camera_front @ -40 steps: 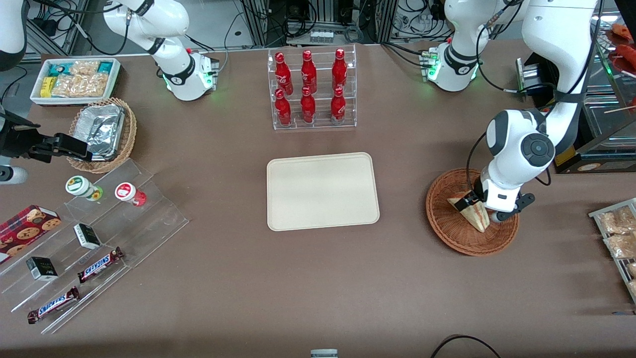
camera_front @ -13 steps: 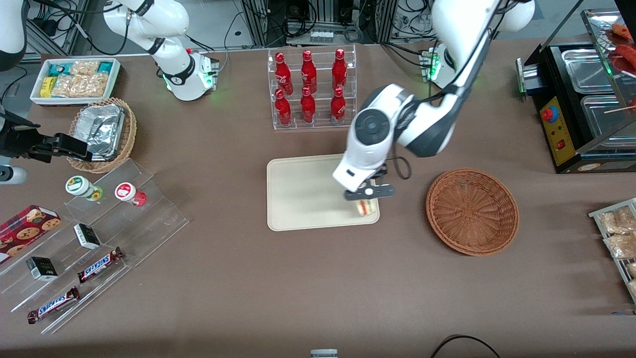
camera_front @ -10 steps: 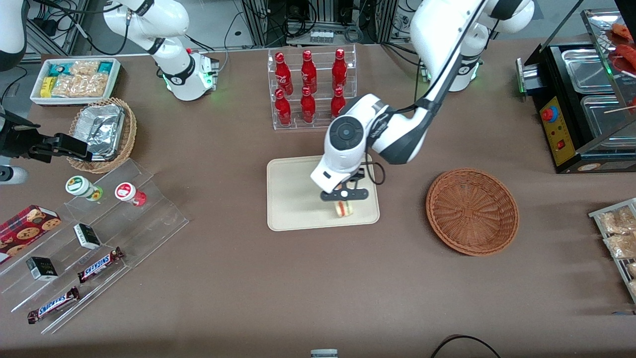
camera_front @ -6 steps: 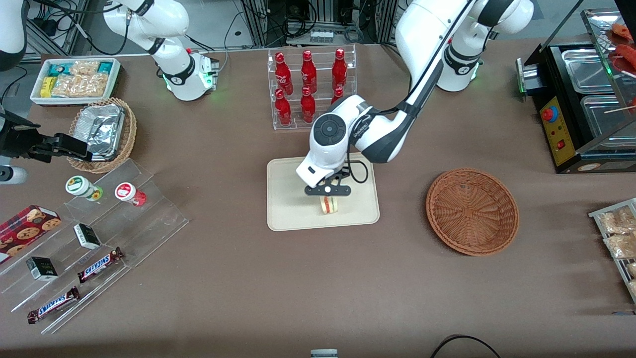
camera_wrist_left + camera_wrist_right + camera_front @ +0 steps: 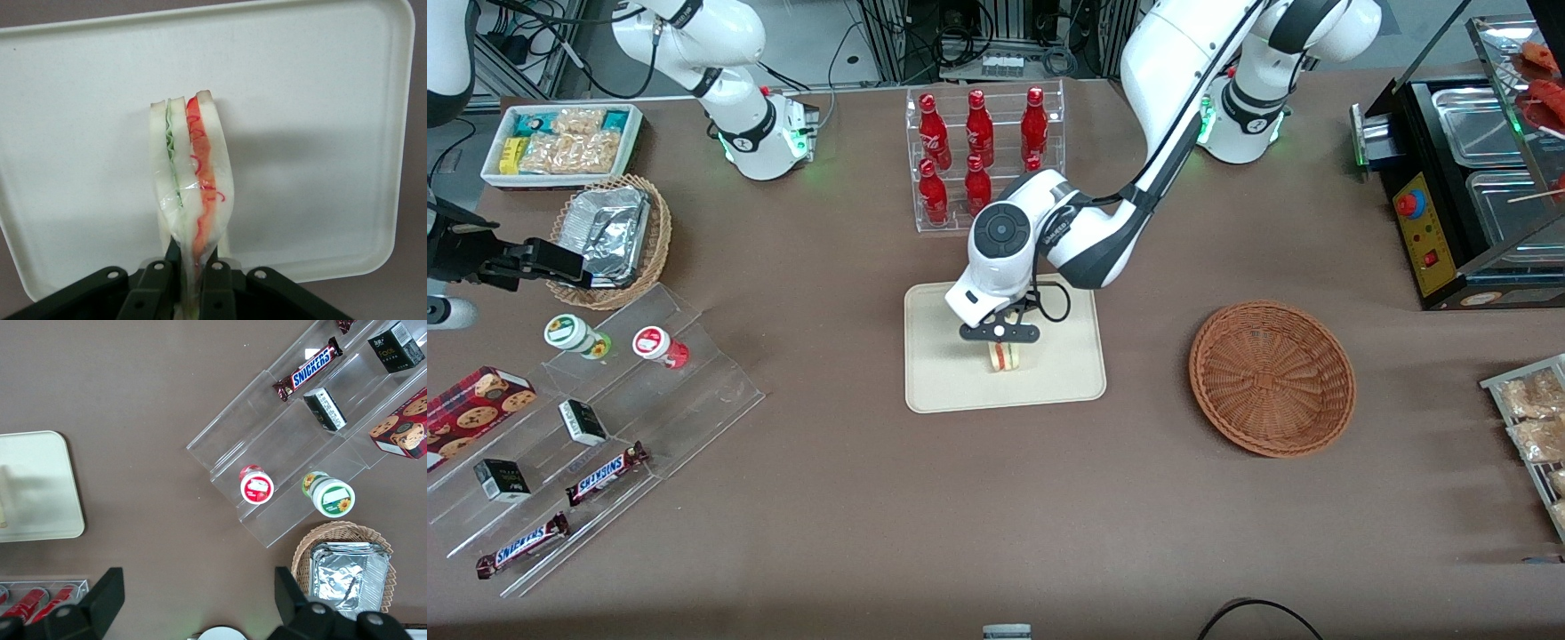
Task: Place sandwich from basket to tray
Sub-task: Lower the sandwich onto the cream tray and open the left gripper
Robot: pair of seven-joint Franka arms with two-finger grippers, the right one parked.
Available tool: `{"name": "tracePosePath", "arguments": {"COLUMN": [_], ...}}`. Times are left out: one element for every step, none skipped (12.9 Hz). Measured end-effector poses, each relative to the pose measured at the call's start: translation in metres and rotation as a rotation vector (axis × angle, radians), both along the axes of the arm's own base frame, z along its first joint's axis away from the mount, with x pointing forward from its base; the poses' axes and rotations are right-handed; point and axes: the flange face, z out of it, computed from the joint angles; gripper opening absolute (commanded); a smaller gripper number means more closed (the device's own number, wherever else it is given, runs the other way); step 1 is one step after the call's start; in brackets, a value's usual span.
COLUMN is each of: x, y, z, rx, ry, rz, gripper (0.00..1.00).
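My gripper (image 5: 1005,340) hangs over the middle of the cream tray (image 5: 951,382), shut on the sandwich (image 5: 1006,357). In the left wrist view the sandwich (image 5: 190,180) is a pale bread wedge with green and red filling, pinched at its narrow end between my gripper (image 5: 190,280) fingers, with the tray (image 5: 320,100) below it. I cannot tell whether the sandwich touches the tray. The reddish-brown wicker basket (image 5: 1272,378) stands beside the tray, toward the working arm's end of the table, with nothing in it.
A clear rack of red bottles (image 5: 983,160) stands farther from the front camera than the tray, close to my arm. A tan basket with foil (image 5: 609,236), a white snack box (image 5: 560,142) and a clear stepped shelf (image 5: 605,418) lie toward the parked arm's end.
My gripper has carried the sandwich out of the basket and over the tray, sliding from the tray's basket-side edge toward its middle. The basket now holds nothing.
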Motion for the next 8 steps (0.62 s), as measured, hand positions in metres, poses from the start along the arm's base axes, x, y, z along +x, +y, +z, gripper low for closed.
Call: {"name": "tracePosePath", "arguments": {"x": [-0.001, -0.003, -0.006, -0.008, -0.009, -0.011, -0.013, -0.014], "y": [-0.001, -0.002, -0.002, -0.002, -0.002, -0.003, -0.004, -0.005], "z": [-0.002, -0.006, -0.011, -0.015, -0.018, -0.020, -0.021, -0.021], "rx": [-0.004, -0.005, -0.002, 0.001, 0.003, 0.004, 0.005, 0.007], "ry": [0.001, 0.004, 0.008, 0.013, 0.017, 0.020, 0.022, 0.024], "rz": [0.000, -0.001, -0.004, -0.006, -0.007, -0.010, -0.012, -0.013], "gripper": [0.00, 0.00, 0.00, 0.08, 0.31, 0.86, 1.00, 1.00]}}
